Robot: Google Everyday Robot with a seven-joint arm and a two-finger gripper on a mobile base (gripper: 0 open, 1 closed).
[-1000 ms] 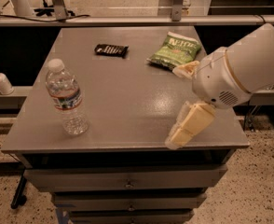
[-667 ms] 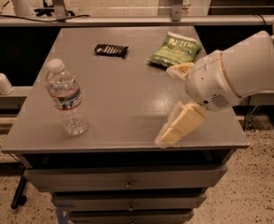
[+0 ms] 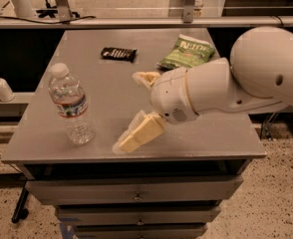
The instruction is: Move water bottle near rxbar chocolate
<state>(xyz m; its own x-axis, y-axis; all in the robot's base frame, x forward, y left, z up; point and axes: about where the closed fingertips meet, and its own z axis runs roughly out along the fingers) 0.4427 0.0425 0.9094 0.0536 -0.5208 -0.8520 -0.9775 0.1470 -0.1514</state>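
Observation:
The water bottle (image 3: pixel 71 105) stands upright near the front left of the grey table (image 3: pixel 101 108); it is clear ribbed plastic with a white cap and a white-and-red label. The rxbar chocolate (image 3: pixel 118 54), a flat black bar, lies at the table's far middle. My gripper (image 3: pixel 136 111) is over the table's front middle, to the right of the bottle and apart from it. Its two cream fingers are spread wide, one near the front edge (image 3: pixel 137 134), one farther back (image 3: pixel 145 78). It holds nothing.
A green chip bag (image 3: pixel 186 52) lies at the far right of the table, next to my white arm (image 3: pixel 236 86). A small white pump bottle (image 3: pixel 0 86) stands on a lower ledge to the left. Drawers sit under the table top.
My arm and gripper have moved left across the table's front, closer to the water bottle. The bottle, the bar and the bag have not moved.

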